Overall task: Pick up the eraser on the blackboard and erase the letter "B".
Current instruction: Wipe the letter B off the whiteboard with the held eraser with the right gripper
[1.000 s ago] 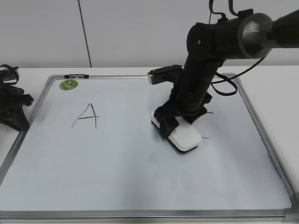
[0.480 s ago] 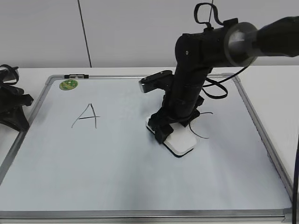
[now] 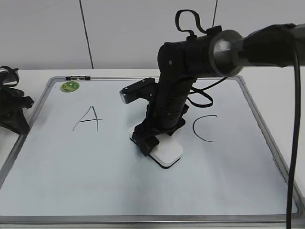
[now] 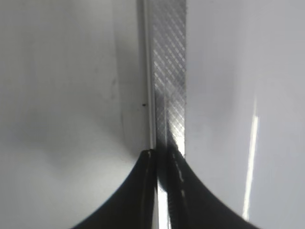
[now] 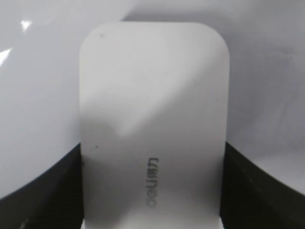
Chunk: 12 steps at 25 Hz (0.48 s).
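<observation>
From my station this reads as a robot lab or test room: a bare white table (image 3: 276,81) against a plain white panelled wall (image 3: 43,33), carrying only a framed whiteboard (image 3: 95,157) worked by a cabled black arm (image 3: 200,52).

Right gripper (image 3: 151,143) points down, jaws clamped; left gripper (image 4: 161,191) closed.

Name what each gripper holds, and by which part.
The right gripper clamps the eraser by its two long sides, flat on the board. The left gripper holds nothing.
</observation>
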Tool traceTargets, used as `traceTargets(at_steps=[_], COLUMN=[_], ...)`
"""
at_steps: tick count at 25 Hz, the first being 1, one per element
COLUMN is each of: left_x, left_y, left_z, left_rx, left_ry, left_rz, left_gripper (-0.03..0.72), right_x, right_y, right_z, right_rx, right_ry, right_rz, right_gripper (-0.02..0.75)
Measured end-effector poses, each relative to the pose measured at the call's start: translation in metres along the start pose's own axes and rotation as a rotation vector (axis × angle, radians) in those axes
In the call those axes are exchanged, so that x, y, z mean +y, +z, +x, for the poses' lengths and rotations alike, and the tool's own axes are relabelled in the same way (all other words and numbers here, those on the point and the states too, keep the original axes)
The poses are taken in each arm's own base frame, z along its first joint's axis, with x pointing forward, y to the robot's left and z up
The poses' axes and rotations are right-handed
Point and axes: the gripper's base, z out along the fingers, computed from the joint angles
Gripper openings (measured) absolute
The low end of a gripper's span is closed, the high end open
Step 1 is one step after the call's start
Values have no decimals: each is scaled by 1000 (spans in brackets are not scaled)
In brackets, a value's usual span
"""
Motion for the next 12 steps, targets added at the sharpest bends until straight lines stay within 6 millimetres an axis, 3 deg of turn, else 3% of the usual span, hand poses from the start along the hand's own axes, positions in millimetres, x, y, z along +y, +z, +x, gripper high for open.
traceTargets(at_steps=[12], left_x=[0], left_y=[0], left_z=[0], left_rx=[0], left_ry=[0], left_rz=[0], left_gripper=[34], right_x=[-15], right_y=[-4], right_z=[1], right_rx=[4], right_ry=[31], right_rz=[66], right_gripper=[540])
